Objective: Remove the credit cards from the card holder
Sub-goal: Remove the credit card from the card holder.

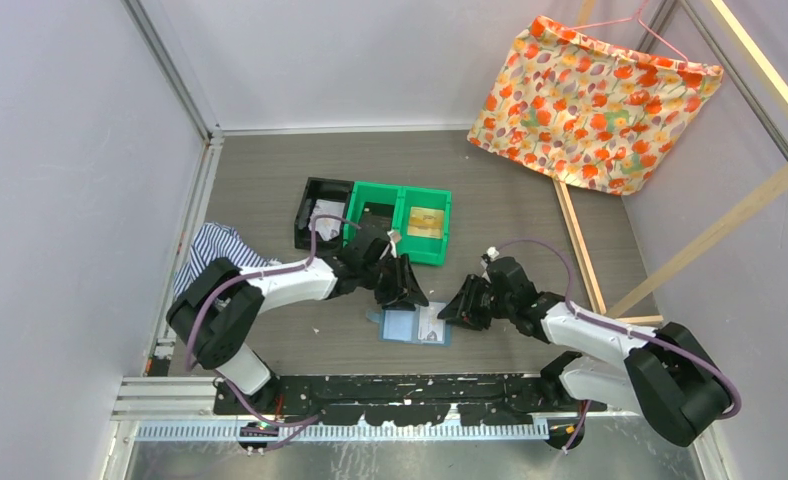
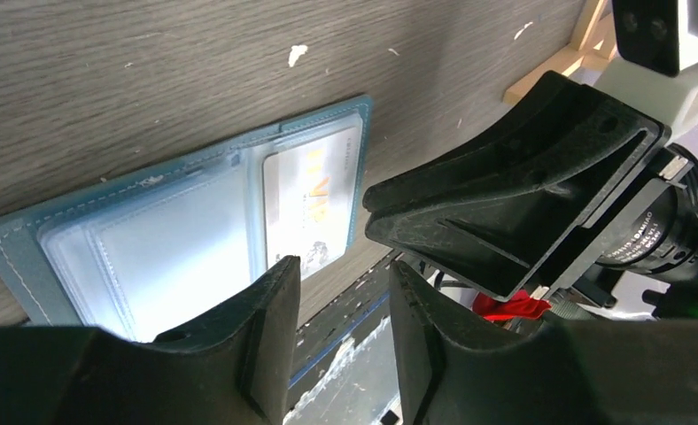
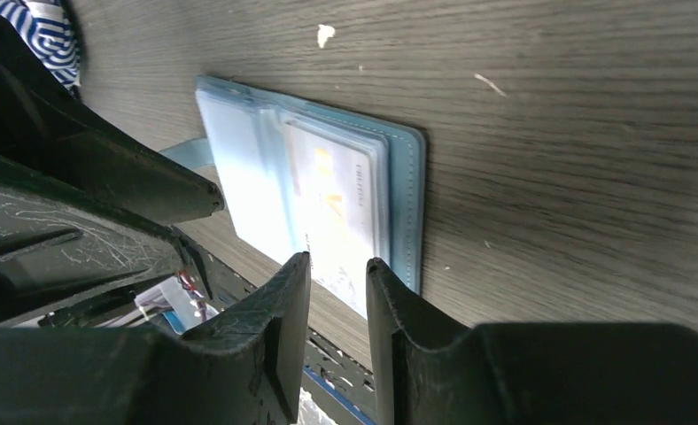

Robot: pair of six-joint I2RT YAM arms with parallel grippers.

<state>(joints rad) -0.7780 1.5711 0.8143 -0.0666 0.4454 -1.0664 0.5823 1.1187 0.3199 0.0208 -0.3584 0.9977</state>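
Far left, a striped cloth [image 1: 213, 250] lies at the edge of the table [image 1: 260, 165]. Behind the arms, a black bin [image 1: 322, 212] holds a pale item that cannot be identified. Touching its right side is a green bin [image 1: 402, 222] with two compartments. The contents of the left compartment cannot be made out. The right compartment holds a flat yellowish item [image 1: 425, 222].

The left arm [image 1: 280, 283] reaches in front of the bins. The left jaws are released, with a clear gap and nothing between them, and hang just above the middle of the card holder [image 1: 402, 326].

The card holder lies unfolded on the table between the two arms, near the front edge, pale-blue interior facing up. Its left sleeve appears clear. Its right sleeve contains a whitish credit card [image 1: 433, 327] with small marks, fully seated in the pocket.

The right arm [image 1: 595, 335] approaches from the right. The right jaws are narrowly parted and grip nothing, poised just beside the holder's right edge.

Far right, a floral cloth [image 1: 595, 100] hangs by a wooden frame [image 1: 580, 250].
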